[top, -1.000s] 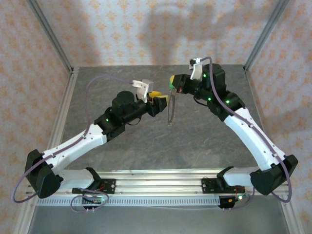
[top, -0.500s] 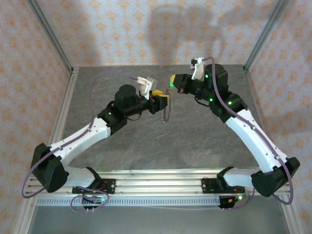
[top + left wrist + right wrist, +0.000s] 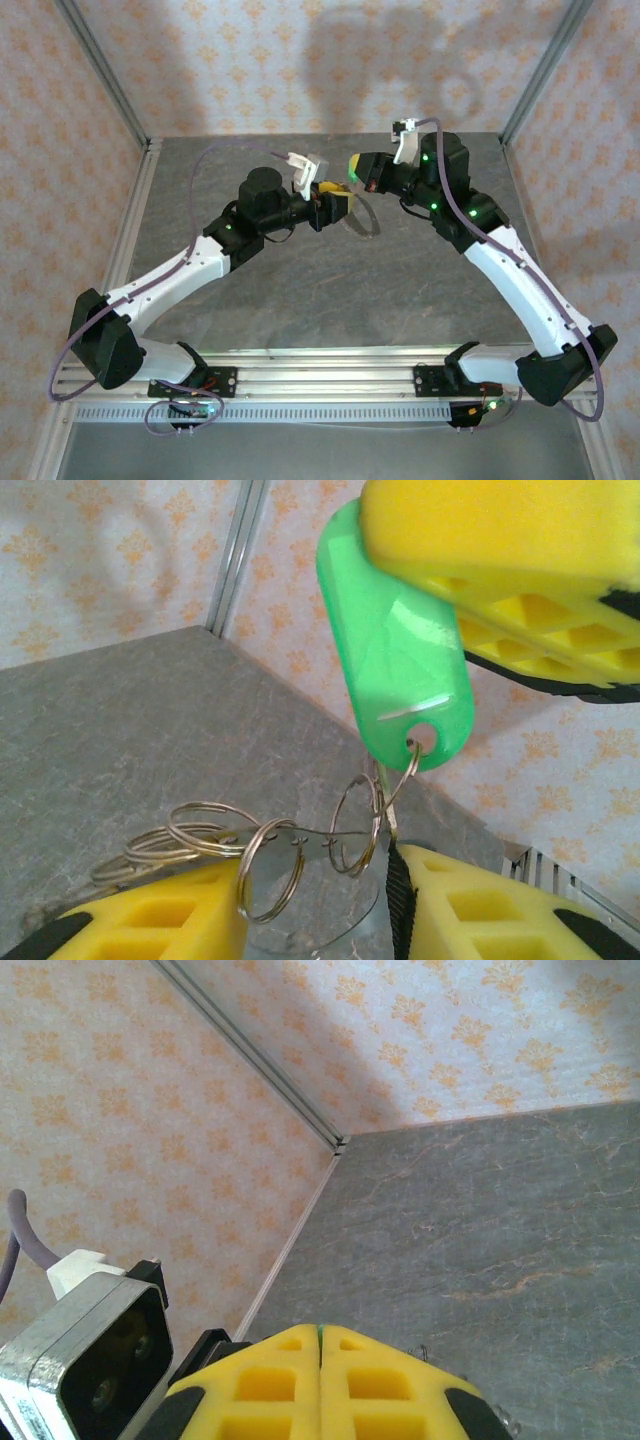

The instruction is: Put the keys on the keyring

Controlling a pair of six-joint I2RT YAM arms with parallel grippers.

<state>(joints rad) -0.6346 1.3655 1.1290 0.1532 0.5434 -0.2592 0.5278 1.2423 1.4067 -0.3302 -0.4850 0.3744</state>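
The key's bright green plastic head [image 3: 395, 650] hangs from my right gripper [image 3: 356, 168], whose yellow fingers [image 3: 520, 570] are shut on its top; a green sliver shows between the closed pads [image 3: 320, 1335]. A small split ring through the head's hole links it to the keyring [image 3: 320, 832], a thin wire loop carrying several small split rings [image 3: 270, 870]. The loop lies between the fingers of my left gripper [image 3: 315, 880], which stand apart on either side of it. From above, the keyring [image 3: 377, 222] shows as a tilted oval just right of my left gripper [image 3: 342, 203].
The grey stone-look tabletop [image 3: 330, 290] lies below both grippers, which meet above its back middle. Patterned walls and metal corner posts [image 3: 105, 80] close in the back and sides. A rail [image 3: 320, 385] with the arm bases runs along the near edge.
My left arm has reached further right toward the right gripper and its jaws have narrowed. The keyring has swung from hanging edge-on to a tilted oval. The right arm has barely moved.
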